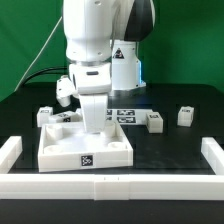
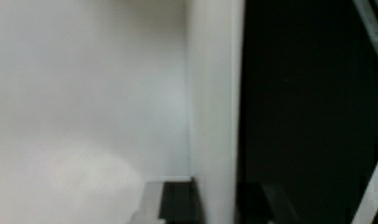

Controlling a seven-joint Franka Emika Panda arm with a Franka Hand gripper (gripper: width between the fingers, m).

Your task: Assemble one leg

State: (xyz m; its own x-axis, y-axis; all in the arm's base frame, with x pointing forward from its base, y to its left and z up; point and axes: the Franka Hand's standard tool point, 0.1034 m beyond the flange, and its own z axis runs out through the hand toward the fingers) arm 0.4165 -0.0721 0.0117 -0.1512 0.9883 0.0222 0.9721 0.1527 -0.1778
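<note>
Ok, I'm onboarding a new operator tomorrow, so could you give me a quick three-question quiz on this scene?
1. True or false: in the exterior view the gripper hangs over the white panel.
2. The leg farthest to the exterior view's right lies: A on the white panel; B on the table; C in the gripper.
3. Fill in: the backdrop behind the arm is coloured ___.

Key: 1 true; 2 B; 3 green.
</note>
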